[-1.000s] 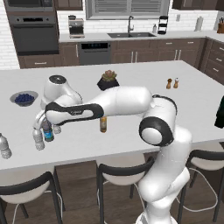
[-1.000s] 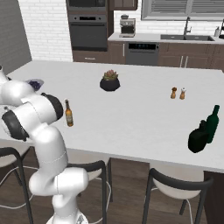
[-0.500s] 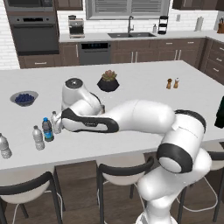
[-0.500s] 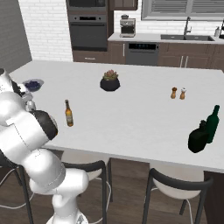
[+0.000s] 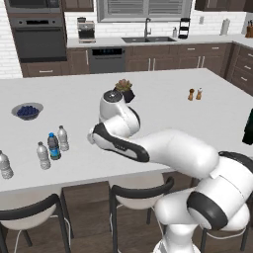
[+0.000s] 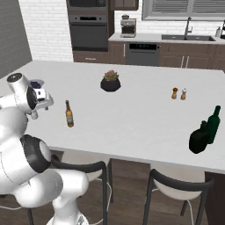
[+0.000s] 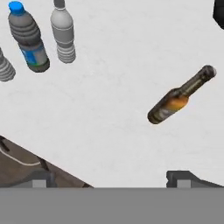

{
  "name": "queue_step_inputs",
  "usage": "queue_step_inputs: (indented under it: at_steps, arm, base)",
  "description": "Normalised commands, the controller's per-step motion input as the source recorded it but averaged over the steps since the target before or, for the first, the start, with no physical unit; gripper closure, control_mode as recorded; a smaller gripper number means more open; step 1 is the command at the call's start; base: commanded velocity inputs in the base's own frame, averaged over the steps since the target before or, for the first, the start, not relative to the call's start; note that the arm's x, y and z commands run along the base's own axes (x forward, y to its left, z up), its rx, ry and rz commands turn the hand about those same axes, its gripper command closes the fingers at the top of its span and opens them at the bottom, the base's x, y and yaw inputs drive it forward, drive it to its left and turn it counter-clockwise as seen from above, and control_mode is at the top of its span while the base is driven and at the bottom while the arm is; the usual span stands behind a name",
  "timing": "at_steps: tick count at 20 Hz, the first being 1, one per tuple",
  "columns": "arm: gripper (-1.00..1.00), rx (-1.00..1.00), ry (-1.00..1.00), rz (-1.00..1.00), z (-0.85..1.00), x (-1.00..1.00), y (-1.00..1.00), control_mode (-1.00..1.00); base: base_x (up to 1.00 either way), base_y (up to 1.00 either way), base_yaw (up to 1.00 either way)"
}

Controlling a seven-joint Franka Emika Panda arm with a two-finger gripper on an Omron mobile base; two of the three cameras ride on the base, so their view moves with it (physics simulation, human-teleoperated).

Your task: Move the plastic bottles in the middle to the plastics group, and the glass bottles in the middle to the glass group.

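Looking down from the hand view, my gripper (image 7: 111, 179) is open with nothing between its fingertips (image 7: 183, 177). It hangs above the white counter (image 7: 109, 109). The amber glass bottle (image 7: 179, 97) with its long neck stands ahead and to the right; it also stands alone at mid-counter (image 6: 69, 114). The dark plastic bottle with a blue cap (image 7: 28, 39) stands beside clear ribbed plastic bottles (image 7: 63, 33). That cluster sits near the counter's left front (image 5: 53, 147), which is the plastics group. Dark green glass bottles (image 6: 206, 132) stand at the far right.
A bowl of blueberries (image 5: 27, 110) lies at the back left. A potted plant (image 6: 110, 81) and two shakers (image 6: 179, 93) stand farther back. Stools (image 5: 29, 217) line the counter's near edge. My arm (image 5: 148, 148) blocks the counter's middle in the left base view.
My arm has lifted off the plastic bottles at the left and swung right toward the middle. The blue-capped bottle stays standing among the clear ones. The gripper remains open.
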Motion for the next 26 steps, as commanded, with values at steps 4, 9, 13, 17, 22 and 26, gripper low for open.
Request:
queue_step_inputs:
  at_steps: [4, 9, 13, 17, 22, 26]
  arm:
    - [-1.00, 0.10, -0.10, -0.21, -0.07, 0.00, -1.00, -1.00]
    - [-1.00, 0.24, -0.05, -0.14, 0.00, 0.14, -0.96, -1.00]
    - [-1.00, 0.09, 0.00, -0.01, 0.01, 0.28, -0.19, -1.00]
    - [-1.00, 0.02, 0.00, 0.00, 0.00, 0.30, 0.06, -1.00]
    - [-1.00, 0.00, 0.00, 0.00, -0.12, 0.57, 0.11, -1.00]
    - [-1.00, 0.00, 0.00, 0.00, -0.14, 0.58, 0.16, -1.00]
  base:
    - [0.00, 0.00, 0.00]
    - [0.00, 0.00, 0.00]
    - [0.00, 0.00, 0.00]
    - [0.00, 0.00, 0.00]
    - [0.00, 0.00, 0.00]
    - [0.00, 0.00, 0.00]
